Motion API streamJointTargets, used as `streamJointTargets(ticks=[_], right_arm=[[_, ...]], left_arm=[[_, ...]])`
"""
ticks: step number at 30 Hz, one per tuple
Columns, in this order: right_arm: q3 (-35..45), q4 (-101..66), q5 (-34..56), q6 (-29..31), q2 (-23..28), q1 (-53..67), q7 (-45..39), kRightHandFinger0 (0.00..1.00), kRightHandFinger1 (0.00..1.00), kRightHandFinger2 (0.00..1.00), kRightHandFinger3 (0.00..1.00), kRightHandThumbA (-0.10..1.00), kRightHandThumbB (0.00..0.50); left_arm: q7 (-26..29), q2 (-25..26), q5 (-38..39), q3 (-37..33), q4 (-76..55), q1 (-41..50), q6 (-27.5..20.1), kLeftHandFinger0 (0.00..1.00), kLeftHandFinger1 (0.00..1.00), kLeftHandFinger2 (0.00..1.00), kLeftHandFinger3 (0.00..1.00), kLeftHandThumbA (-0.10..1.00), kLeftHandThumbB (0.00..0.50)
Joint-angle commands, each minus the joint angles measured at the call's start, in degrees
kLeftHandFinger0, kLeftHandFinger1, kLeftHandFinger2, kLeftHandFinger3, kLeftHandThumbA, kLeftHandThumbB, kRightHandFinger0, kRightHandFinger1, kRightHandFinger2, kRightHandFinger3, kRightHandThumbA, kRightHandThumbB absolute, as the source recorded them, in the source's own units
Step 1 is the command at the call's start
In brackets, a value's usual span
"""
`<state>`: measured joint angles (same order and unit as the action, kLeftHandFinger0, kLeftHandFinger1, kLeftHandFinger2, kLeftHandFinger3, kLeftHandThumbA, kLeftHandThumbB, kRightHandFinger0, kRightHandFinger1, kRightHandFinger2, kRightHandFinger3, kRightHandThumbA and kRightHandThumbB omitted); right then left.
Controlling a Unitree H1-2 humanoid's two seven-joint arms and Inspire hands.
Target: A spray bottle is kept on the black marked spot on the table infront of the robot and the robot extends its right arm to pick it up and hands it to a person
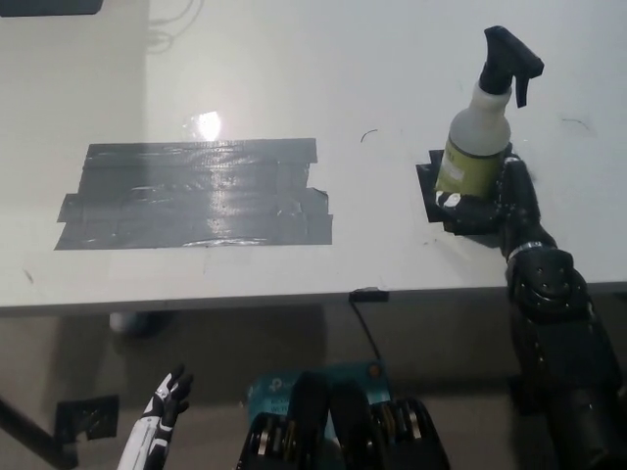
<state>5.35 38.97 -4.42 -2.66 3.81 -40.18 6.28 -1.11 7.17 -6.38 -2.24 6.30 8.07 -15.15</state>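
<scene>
A spray bottle (477,132) with a translucent body, yellow-green label and black trigger head stands upright on the black marked spot (431,186) at the table's right. My black right hand (502,196) is at the bottle's lower body on the near right side, fingers still open around it. The bottle's base still rests on the spot. My white left hand (162,409) hangs low at the lower left, below the table edge, fingers apart and empty.
A large patch of grey tape (196,193) covers the middle left of the white table (294,78). A black cable (367,323) drops from the table's front edge. A dark object (49,6) sits at the far left corner.
</scene>
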Motion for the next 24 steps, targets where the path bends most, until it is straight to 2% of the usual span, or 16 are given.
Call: streamJointTargets(ticks=[1,6,11,12,13,14,15,16,17,18,19,20,21,23,24], right_arm=[[-0.73,2.88,-0.56,2.46,-0.15,-3.57,2.02,1.0,1.0,1.0,1.0,1.0,0.438],[-0.58,7.15,0.23,4.0,-0.16,-5.6,2.24,1.0,1.0,1.0,1.0,1.0,0.464],[-0.42,10.03,0.81,6.65,-0.69,-7.79,2.73,1.0,1.0,1.0,1.0,1.0,0.462],[-0.55,10.44,0.53,6.87,-0.83,-8.21,3.28,1.0,1.0,1.0,1.0,1.0,0.462],[-0.15,10.82,0.85,8.01,-1.32,-8.57,4.1,1.0,1.0,1.0,1.0,0.96,0.427],[0.43,11.15,1.43,9.36,-1.86,-8.84,4.85,1.0,1.0,1.0,1.0,0.92,0.43],[0.55,11.31,1.55,9.72,-1.96,-8.93,5.02,1.0,1.0,1.0,1.0,0.92,0.43],[0.98,11.62,0.18,9.23,-2.96,-9.46,9.86,0.74,0.67,0.8,0.95,0.48,0.322],[1.27,12.23,-0.41,8.91,-3.36,-9.73,12.28,0.49,0.44,0.52,0.68,0.31,0.26],[1.45,12.7,-0.73,8.8,-3.53,-9.83,13.64,0.34,0.38,0.54,0.62,0.23,0.288],[1.48,12.91,-0.81,8.87,-3.57,-9.9,14.06,0.27,0.4,0.6,0.65,0.18,0.286],[1.15,14.56,-1.46,10.52,-3.59,-9.86,15.35,0.03,0.17,0.33,0.3,-0.02,0.215],[0.8,16.37,-1.93,12.42,-3.62,-9.77,16.43,0.0,0.18,0.46,0.36,-0.1,0.206],[0.44,17.2,-2.14,13.55,-3.55,-9.63,16.8,0.0,0.23,0.55,0.47,-0.1,0.197],[0.12,17.1,-2.33,14.21,-3.48,-9.27,16.75,0.0,0.27,0.59,0.54,-0.1,0.168]], left_arm=[[-0.3,0.68,0.44,0.33,-1.38,-0.06,-1.95,1.0,1.0,1.0,1.0,1.0,0.346],[-0.17,0.76,0.0,0.29,-1.54,-0.2,-1.86,1.0,1.0,1.0,1.0,1.0,0.352],[-0.35,0.62,0.42,0.26,-2.03,-0.11,-1.68,1.0,1.0,1.0,1.0,1.0,0.344],[-0.37,0.65,0.38,0.24,-1.96,-0.19,-1.71,1.0,1.0,1.0,1.0,1.0,0.345],[-0.38,0.68,0.38,0.25,-1.9,-0.27,-1.75,1.0,1.0,1.0,1.0,1.0,0.345],[-0.37,0.69,0.39,0.27,-1.87,-0.32,-1.77,1.0,1.0,1.0,1.0,1.0,0.345],[-0.37,0.7,0.4,0.27,-1.87,-0.33,-1.77,1.0,1.0,1.0,1.0,1.0,0.345],[-0.12,0.66,-0.08,0.26,-2.0,-0.39,-1.73,1.0,1.0,1.0,1.0,1.0,0.349],[-0.11,0.64,-0.11,0.25,-2.08,-0.37,-1.66,1.0,1.0,1.0,1.0,1.0,0.348],[-0.17,0.65,-0.05,0.23,-2.13,-0.35,-1.63,1.0,1.0,1.0,1.0,1.0,0.347],[-0.19,0.65,-0.04,0.23,-2.14,-0.34,-1.62,1.0,1.0,1.0,1.0,1.0,0.346],[-0.32,0.71,0.1,0.24,-2.31,-0.43,-1.37,1.0,1.0,1.0,1.0,1.0,0.352],[-0.41,0.72,0.22,0.24,-2.45,-0.54,-1.11,1.0,1.0,1.0,1.0,1.0,0.354],[-0.31,0.76,-0.06,0.18,-2.22,-0.76,-1.56,1.0,1.0,1.0,1.0,1.0,0.35],[-0.29,0.72,-0.06,0.16,-2.23,-0.78,-1.64,1.0,1.0,1.0,1.0,1.0,0.35]])
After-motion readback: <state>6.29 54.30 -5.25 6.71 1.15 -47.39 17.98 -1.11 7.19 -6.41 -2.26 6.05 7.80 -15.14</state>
